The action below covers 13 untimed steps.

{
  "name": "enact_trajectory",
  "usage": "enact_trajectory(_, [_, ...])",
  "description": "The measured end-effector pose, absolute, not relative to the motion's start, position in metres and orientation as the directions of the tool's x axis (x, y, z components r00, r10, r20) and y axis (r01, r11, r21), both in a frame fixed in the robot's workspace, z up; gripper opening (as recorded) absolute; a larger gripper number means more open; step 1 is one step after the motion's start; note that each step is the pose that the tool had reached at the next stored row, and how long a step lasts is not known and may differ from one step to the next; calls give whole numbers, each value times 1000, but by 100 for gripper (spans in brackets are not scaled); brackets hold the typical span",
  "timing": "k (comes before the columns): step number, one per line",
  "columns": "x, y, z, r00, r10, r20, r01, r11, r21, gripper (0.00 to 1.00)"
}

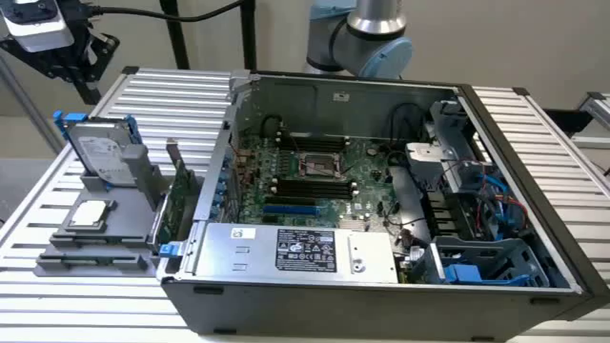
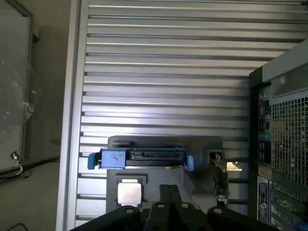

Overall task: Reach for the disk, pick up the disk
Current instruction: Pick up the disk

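Blue-framed and upright in a grey holder (image 1: 143,179) at the exterior view's left, the disk (image 1: 100,153) stands below the raised gripper (image 2: 168,192), its fingers pressed together, holding nothing.

Silver-and-blue arm (image 1: 373,21), black jaws

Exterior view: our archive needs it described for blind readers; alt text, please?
A shut robot gripper hangs above the blue-framed disk, which stands upright in a grey holder on a slatted table. An open computer case sits at the exterior view's right.
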<state>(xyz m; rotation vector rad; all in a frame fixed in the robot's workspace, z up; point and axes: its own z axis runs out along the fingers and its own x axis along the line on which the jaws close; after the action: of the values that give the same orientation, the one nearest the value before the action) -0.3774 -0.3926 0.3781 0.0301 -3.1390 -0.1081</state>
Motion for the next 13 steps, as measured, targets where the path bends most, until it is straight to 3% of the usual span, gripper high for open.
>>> enact_trajectory(13, [-378, -393, 378, -1000, -19, 0, -19, 997, 74, 11])
